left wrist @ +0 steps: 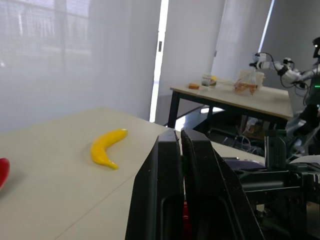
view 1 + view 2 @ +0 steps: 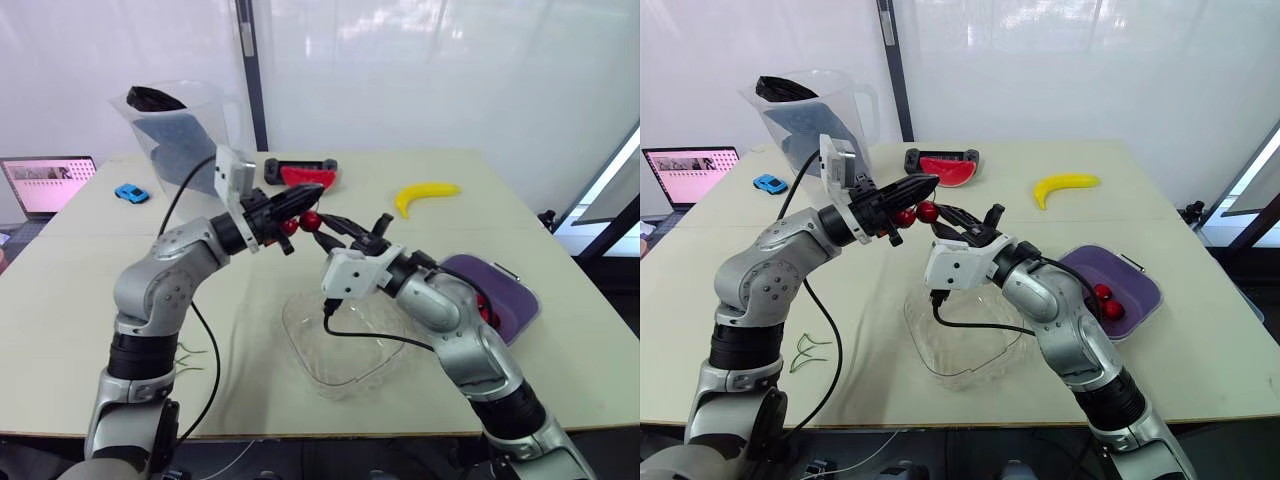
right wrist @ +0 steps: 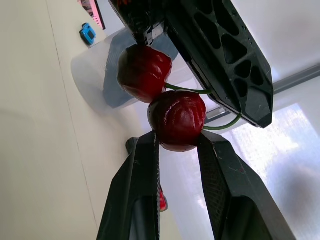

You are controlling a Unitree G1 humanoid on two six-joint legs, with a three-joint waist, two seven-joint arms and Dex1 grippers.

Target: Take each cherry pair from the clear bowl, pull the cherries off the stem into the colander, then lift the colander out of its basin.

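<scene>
Red cherry pair [image 2: 927, 211] hangs in mid-air above the cream table [image 2: 90, 330], over the far rim of the clear bowl [image 2: 345, 350]. Take the robot's side as 6 o'clock.

Left gripper [image 2: 930, 183] reaches in from 9 o'clock, its 2 black fingers pressed narrow on the green stem [image 3: 187, 90], and both cherries dangle just under its tips. Right gripper [image 3: 178, 139] comes in from 3 o'clock and pinches 1 cherry of the pair between its pads, with the other cherry touching that one and free of its fingers. The 2 grippers almost meet, with little room between them.

The clear bowl sits at 6 o'clock, close to the front edge of the table. A purple colander [image 2: 1140, 285] lies at 4 o'clock, close to the right edge, with 2 loose cherries [image 2: 1106, 302] inside. I cannot tell the colander from its basin. 2 bare green stems [image 2: 808, 350] lie at 7 o'clock, near the front edge.

Further off, a yellow banana [image 2: 425, 195] rests at 1 o'clock, and a watermelon slice [image 2: 300, 175] against a black game controller sits at 12 o'clock, near the far edge. A clear pitcher [image 2: 185, 125] stands at 11 o'clock, with a blue toy car [image 2: 130, 193] at 10 o'clock beside it. A laptop [image 2: 48, 183] shows beyond the left edge.

Open tabletop runs between the bowl and the banana, and again across the left half.
</scene>
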